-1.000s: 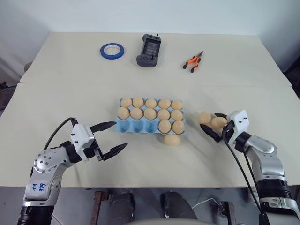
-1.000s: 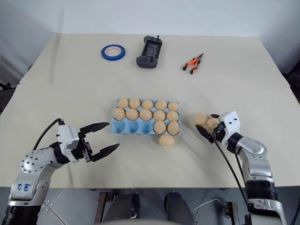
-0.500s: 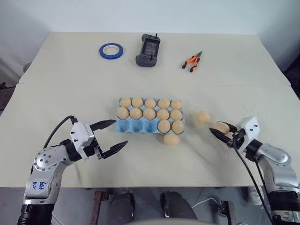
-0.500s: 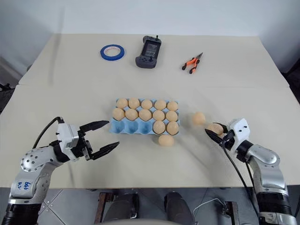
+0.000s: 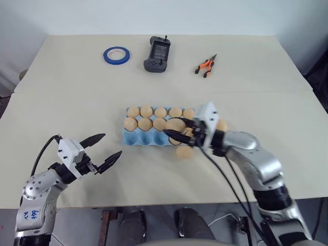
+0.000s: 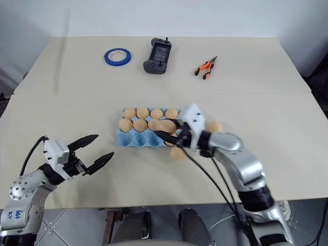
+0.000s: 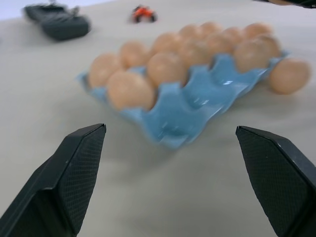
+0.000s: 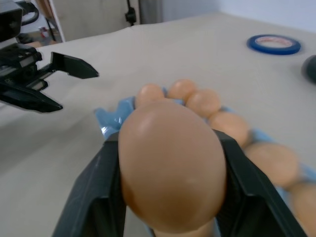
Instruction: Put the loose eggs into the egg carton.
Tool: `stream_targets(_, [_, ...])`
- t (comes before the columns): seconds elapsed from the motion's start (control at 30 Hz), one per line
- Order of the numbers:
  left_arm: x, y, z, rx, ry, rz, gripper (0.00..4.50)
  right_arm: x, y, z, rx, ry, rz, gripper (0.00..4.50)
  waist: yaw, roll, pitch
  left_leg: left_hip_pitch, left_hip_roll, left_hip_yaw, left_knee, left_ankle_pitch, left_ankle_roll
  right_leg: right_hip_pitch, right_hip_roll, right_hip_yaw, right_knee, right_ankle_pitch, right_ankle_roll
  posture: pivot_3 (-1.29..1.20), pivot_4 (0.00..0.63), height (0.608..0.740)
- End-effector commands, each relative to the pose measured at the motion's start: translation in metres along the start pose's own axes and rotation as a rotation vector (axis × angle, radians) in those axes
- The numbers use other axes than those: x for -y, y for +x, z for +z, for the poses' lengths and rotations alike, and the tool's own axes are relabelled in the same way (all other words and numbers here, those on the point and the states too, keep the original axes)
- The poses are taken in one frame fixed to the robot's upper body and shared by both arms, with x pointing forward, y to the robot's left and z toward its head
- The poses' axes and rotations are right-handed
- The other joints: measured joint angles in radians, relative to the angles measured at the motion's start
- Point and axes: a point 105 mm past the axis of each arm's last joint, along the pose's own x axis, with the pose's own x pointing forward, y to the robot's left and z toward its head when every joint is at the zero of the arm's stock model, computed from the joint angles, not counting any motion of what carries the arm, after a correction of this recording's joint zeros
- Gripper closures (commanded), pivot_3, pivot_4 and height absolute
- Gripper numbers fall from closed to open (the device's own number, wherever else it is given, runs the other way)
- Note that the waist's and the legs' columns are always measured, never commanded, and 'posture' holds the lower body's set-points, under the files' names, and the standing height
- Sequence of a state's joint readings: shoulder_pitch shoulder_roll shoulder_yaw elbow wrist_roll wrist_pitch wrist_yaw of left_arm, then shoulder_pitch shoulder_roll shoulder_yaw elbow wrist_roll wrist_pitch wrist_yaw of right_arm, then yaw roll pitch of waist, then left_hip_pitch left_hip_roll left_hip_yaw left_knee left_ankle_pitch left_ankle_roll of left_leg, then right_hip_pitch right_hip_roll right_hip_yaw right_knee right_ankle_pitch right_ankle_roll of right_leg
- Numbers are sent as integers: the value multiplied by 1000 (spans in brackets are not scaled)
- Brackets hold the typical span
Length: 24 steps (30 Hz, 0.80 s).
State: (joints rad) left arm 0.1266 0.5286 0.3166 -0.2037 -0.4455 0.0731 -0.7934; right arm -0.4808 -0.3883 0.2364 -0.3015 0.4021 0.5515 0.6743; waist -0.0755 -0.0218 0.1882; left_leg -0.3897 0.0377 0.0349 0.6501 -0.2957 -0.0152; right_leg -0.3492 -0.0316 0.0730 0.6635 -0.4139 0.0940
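The light blue egg carton (image 5: 141, 137) sits mid-table with eggs in its back rows and bare cups along its near left side. My right gripper (image 5: 172, 135) hovers over the carton's near right part, shut on a tan egg (image 8: 170, 158). One loose egg (image 5: 185, 152) lies on the table just in front of the carton. Another loose egg (image 5: 221, 124) rests beside the carton's right end, behind my right wrist. My left gripper (image 5: 113, 144) is open and holds nothing, level above the table to the near left of the carton (image 7: 197, 101).
Along the far side of the table lie a blue tape roll (image 5: 116, 55), a black handheld controller (image 5: 156, 53) and orange-handled pliers (image 5: 205, 65). A seam (image 5: 61, 91) crosses the table behind the carton.
My right gripper shut on an egg at the right, lifted it and swung left over the carton. My left gripper drifted left, away from the carton, still open.
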Motion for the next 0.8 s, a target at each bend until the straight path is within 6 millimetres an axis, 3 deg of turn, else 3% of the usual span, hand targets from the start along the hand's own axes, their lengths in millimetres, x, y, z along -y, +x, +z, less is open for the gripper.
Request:
stream_targets(0.03, [0, -7, 11, 30, 37, 31, 0, 0, 14, 0, -45, -66, -13, 2553, 1, -1, 0, -1, 0, 0, 0, 0, 0, -1, 0, -1, 0, 0, 0, 0, 150, 740])
stream_targets(0.1, [2, -8, 12, 32, 35, 40, 0, -1, 19, 0, -53, -79, -5, 2553, 2, -1, -1, -3, -1, 1, 0, 0, 0, -3, -4, -8, 0, 0, 0, 0, 150, 740])
stream_targets(0.2, [5, -10, 13, 31, 34, 45, 0, -5, 21, -7, -85, -84, 29, 1754, 0, -1, -1, -4, -3, 1, -1, 1, -1, -5, -9, -16, 1, 0, 0, 0, 150, 740])
stream_targets(0.37, [8, -9, 17, 38, 30, 34, 0, -5, 14, -7, -83, -89, 46, 28, -5, -1, -1, -5, -5, 1, -1, 0, -1, -6, -11, -17, 1, 0, 0, 0, 150, 740])
stream_targets(0.4, [8, -9, 18, 38, 29, 32, 0, -5, 12, -6, -82, -92, 47, 7, -5, -1, -1, -5, -5, 1, -1, 0, 0, -6, -11, -17, 1, 0, 0, 0, 150, 740])
stream_targets(0.6, [9, 2, 22, 48, 31, -44, 0, 0, -34, 14, 44, -125, 32, 7, 3, -1, 0, -5, -6, 0, -1, -1, 4, -5, -11, -18, 0, 0, 0, 0, 150, 740])
stream_targets(0.73, [20, 23, 19, 33, 63, -183, 0, 30, -101, 2, 76, -111, -246, 7, 25, -1, -1, -4, -6, 0, -1, 0, 4, -2, -11, -18, -1, 0, 0, 0, 150, 740])
stream_targets(0.8, [23, 28, 19, 31, 75, -222, 0, 39, -124, -5, 63, -127, -364, 7, 29, -1, -1, -2, -7, 0, -1, -1, 5, 1, -11, -19, -3, 0, 0, 0, 150, 740])
